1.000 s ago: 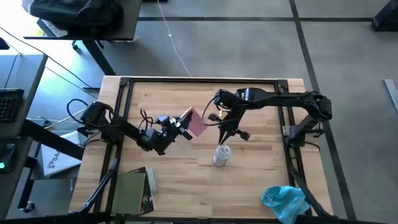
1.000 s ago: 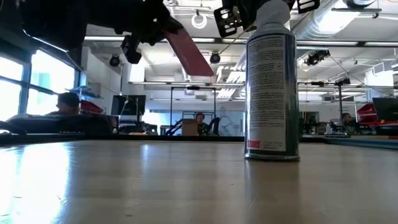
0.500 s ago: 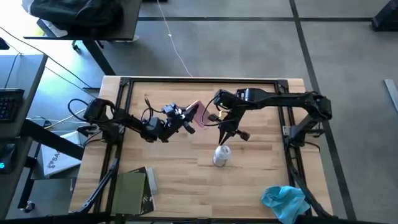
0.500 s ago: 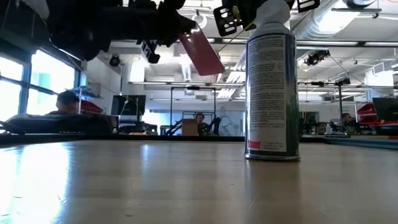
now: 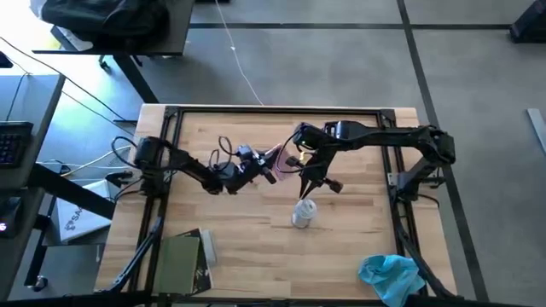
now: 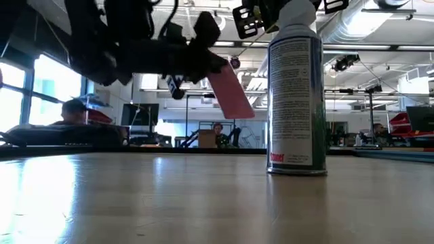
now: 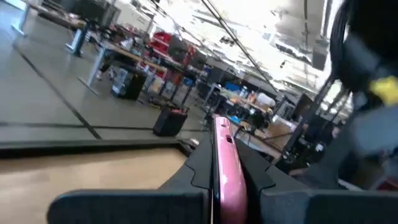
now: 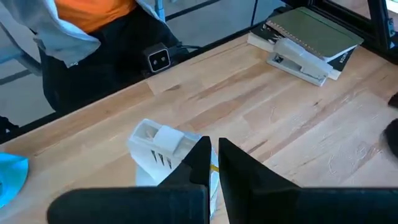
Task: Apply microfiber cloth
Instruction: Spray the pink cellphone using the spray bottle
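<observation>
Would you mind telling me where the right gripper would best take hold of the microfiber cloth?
The microfiber cloth lies crumpled at the table's near right corner, untouched. Come straight down from above and pinch its raised middle folds: bunched fabric gives the jaws a ridge, whereas its flat edges hug the wood.

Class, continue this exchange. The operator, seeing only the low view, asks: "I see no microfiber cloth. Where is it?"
Observer: The high view shows the microfiber cloth crumpled at the table corner on the right arm's side, the picture's lower right.
Operator: Who holds the pink thing?
Observer: The left pincer; its wrist view shows it shut on the pink object.
Operator: Is the right pincer near the cloth?
Observer: No. The right pincer hangs over the can at mid-table.
</observation>
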`<action>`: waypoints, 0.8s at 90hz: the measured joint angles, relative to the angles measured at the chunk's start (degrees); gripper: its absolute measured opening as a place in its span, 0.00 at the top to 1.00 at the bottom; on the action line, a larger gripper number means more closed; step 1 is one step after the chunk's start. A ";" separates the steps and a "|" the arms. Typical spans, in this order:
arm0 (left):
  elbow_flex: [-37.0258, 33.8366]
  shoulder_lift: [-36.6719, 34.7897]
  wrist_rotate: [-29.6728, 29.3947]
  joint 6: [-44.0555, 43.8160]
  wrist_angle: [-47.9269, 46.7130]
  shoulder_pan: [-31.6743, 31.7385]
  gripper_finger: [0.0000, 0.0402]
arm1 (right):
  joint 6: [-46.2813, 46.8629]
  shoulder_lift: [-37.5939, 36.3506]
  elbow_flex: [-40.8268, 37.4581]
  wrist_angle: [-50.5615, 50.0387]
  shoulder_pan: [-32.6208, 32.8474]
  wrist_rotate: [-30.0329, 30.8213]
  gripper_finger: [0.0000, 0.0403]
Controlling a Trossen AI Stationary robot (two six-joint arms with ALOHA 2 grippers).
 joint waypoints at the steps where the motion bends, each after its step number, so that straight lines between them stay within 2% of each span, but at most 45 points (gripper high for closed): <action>1: 0.28 0.47 0.36 0.01 0.01 -0.03 0.98 | 0.00 0.00 0.00 0.00 0.00 0.00 1.00; 19: 1.26 4.27 2.68 2.42 6.07 -2.33 0.98 | 0.39 -0.02 0.00 0.00 0.00 0.03 1.00; 41: -2.10 -4.39 -2.10 13.27 6.05 -5.11 0.98 | 0.46 -0.04 0.04 -0.07 0.00 0.45 1.00; 51: -1.86 -7.87 -4.08 20.22 6.07 -4.19 0.98 | 0.46 -0.04 0.07 0.15 0.00 0.90 1.00; 72: -1.51 -10.81 2.82 24.46 6.05 1.02 0.98 | 0.49 -0.07 0.07 0.39 0.00 1.07 1.00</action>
